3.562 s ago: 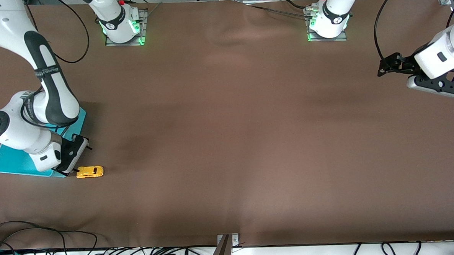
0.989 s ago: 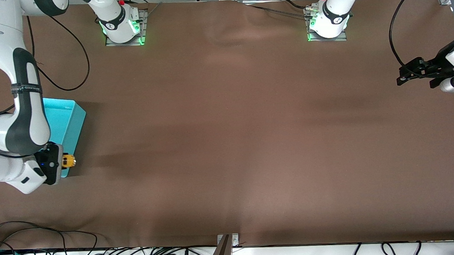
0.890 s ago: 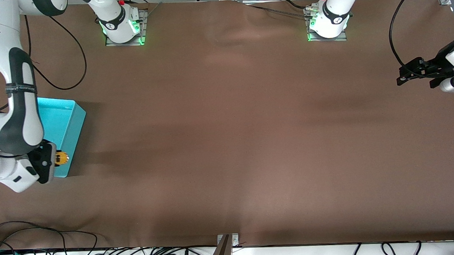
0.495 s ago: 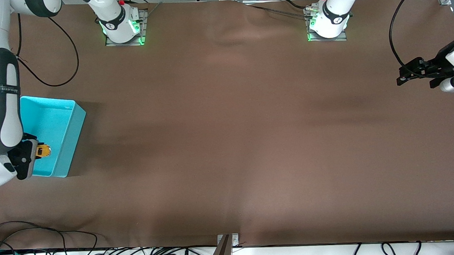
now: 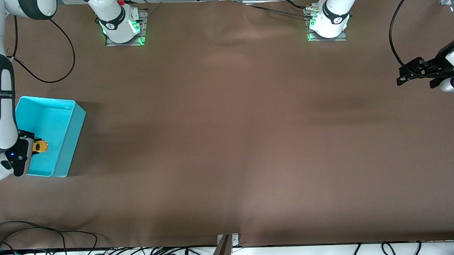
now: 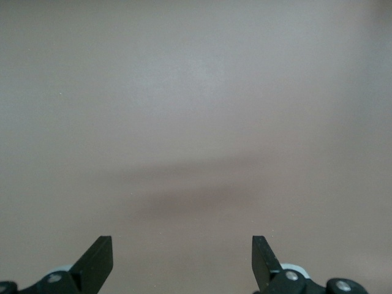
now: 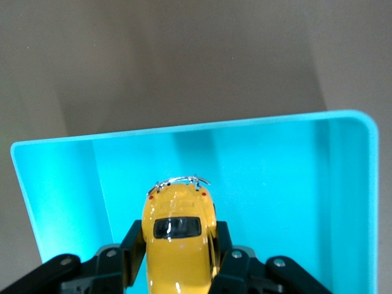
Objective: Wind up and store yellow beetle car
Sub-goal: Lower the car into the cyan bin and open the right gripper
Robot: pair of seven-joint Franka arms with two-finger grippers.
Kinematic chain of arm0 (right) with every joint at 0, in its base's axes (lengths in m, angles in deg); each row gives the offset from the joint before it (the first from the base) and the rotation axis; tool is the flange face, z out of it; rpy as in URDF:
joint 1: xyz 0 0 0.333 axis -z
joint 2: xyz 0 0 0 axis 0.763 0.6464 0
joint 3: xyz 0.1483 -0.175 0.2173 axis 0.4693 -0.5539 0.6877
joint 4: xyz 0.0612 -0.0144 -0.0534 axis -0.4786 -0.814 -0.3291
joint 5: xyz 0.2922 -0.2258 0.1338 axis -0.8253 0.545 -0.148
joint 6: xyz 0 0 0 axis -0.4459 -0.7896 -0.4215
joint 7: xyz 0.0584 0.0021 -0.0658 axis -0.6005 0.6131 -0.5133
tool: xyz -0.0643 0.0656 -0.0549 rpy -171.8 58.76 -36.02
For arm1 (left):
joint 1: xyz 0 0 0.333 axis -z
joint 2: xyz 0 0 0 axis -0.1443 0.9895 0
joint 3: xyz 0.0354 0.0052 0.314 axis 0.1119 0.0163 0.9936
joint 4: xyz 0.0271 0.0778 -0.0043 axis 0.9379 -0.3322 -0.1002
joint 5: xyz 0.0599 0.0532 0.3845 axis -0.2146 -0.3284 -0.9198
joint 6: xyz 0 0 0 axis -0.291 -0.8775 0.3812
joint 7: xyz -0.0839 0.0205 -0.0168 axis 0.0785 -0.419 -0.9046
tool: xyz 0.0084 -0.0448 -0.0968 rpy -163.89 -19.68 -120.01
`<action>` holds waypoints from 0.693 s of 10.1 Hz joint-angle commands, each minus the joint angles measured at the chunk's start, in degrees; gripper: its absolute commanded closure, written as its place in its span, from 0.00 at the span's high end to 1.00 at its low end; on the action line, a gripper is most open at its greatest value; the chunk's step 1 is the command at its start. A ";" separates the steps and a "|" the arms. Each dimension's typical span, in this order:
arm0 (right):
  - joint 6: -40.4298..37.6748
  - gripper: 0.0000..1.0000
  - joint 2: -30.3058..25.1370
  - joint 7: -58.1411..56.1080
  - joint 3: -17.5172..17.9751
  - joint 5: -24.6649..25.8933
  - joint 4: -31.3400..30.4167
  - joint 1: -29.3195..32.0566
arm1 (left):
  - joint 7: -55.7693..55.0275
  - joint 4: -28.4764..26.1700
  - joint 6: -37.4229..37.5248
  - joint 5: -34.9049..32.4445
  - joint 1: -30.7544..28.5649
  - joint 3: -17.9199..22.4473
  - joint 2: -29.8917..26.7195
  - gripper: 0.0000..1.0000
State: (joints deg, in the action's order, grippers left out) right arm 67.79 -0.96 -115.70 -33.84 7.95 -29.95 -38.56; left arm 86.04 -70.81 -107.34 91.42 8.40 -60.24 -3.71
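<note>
My right gripper (image 5: 36, 147) is shut on the yellow beetle car (image 5: 41, 147), holding it in the air over the inside of the turquoise bin (image 5: 65, 150). The right wrist view shows the car (image 7: 179, 236) clamped by its sides between the black fingers (image 7: 131, 245), its chrome bumper pointing into the bin (image 7: 288, 177). My left gripper (image 5: 403, 77) hangs open over bare table at the left arm's end and waits. In the left wrist view its gripper (image 6: 182, 257) has nothing between the fingertips.
The brown table cover (image 5: 227, 135) spreads between the two arms. Black cables (image 5: 44, 242) lie along the edge nearest the front camera. The two arm bases (image 5: 121, 23) stand at the edge farthest from it.
My right arm has picked the car up from the table beside the bin and carried it over the bin's interior. The left arm has barely moved in the last second.
</note>
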 commanded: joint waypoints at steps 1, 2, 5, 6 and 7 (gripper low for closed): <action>0.91 0.00 0.19 -1.66 0.29 -1.89 -1.41 1.84 | -0.05 1.69 0.91 -1.13 -0.02 -0.18 0.82 1.00; 1.69 0.00 0.72 -2.36 0.38 -2.07 -1.67 2.80 | -0.05 1.61 1.08 -1.05 0.07 -0.35 0.82 1.00; 3.89 0.00 3.26 -5.96 0.38 -5.58 -1.85 4.48 | -0.49 1.52 1.17 -0.61 0.77 -1.05 0.73 1.00; 4.33 0.00 3.97 -6.23 0.47 -5.76 -1.93 4.57 | -0.49 1.61 2.04 -0.95 0.60 -2.28 0.38 1.00; 4.51 0.00 4.32 -6.41 0.47 -6.98 -1.93 4.57 | -0.06 2.04 3.27 -1.04 0.33 -2.29 0.29 1.00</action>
State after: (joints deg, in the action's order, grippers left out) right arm 71.79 3.05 -120.61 -33.80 2.94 -31.90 -34.47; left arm 86.03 -70.74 -106.47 91.42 8.83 -62.08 -3.63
